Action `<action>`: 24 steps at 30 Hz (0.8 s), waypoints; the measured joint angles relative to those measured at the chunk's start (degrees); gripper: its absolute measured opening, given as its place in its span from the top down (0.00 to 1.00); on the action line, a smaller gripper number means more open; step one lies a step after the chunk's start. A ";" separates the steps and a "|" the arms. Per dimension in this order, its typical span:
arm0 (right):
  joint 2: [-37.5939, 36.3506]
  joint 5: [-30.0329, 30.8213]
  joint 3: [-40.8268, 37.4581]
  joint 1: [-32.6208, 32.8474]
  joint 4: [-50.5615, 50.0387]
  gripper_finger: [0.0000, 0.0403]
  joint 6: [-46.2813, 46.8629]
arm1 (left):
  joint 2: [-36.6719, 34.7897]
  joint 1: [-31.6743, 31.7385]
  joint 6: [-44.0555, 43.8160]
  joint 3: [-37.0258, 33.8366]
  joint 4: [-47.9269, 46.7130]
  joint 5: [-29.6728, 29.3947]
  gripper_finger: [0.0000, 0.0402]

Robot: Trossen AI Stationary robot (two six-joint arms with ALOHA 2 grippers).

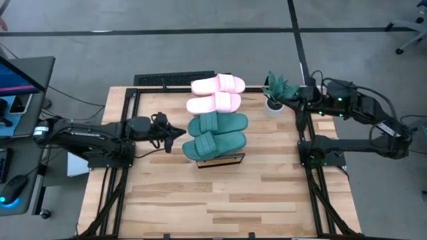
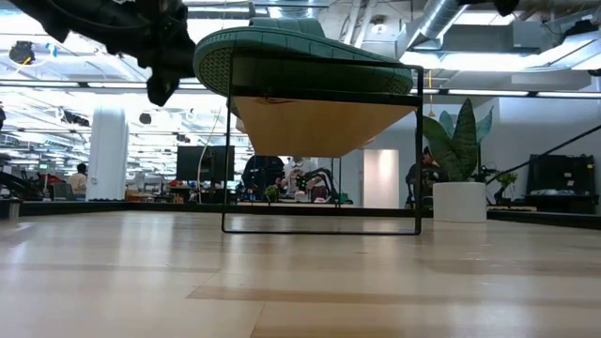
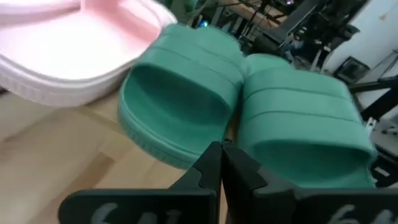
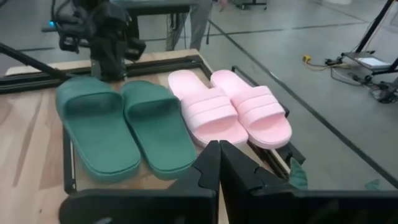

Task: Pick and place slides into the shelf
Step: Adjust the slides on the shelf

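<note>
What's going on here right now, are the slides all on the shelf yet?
All four foam slides sit side by side on the narrow wood-topped black-framed shelf: two light pink slides at the far end, two dark teal-green slides nearer. The left claw is shut, empty, beside the teal pair. The right claw is shut, empty, back by the potted plant.

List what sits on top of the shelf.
Four slides lie side by side on the shelf: two green slides and two pink slides. They cover most of its plank top.
</note>
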 joint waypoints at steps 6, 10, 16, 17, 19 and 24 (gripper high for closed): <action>-3.02 0.15 0.00 0.08 -0.44 1.00 1.05 | 5.32 -0.16 -3.51 -0.02 4.31 1.10 1.00; -4.66 0.17 0.00 0.08 -0.43 1.00 1.09 | 6.28 -0.26 -3.89 -0.02 5.82 2.34 1.00; -5.12 0.17 0.00 0.08 -0.48 1.00 1.11 | 6.27 -0.25 -4.16 -0.02 4.02 2.97 1.00; -5.12 0.15 0.00 0.08 -0.52 1.00 1.11 | 6.27 -0.25 -4.16 -0.02 3.63 2.97 1.00; -5.07 0.16 0.00 0.08 -0.52 1.00 1.09 | 6.27 -0.25 -4.16 -0.02 2.61 2.90 1.00; -5.01 0.17 0.00 0.08 -0.52 1.00 1.09 | 6.27 -0.20 -3.95 -0.02 2.26 2.60 1.00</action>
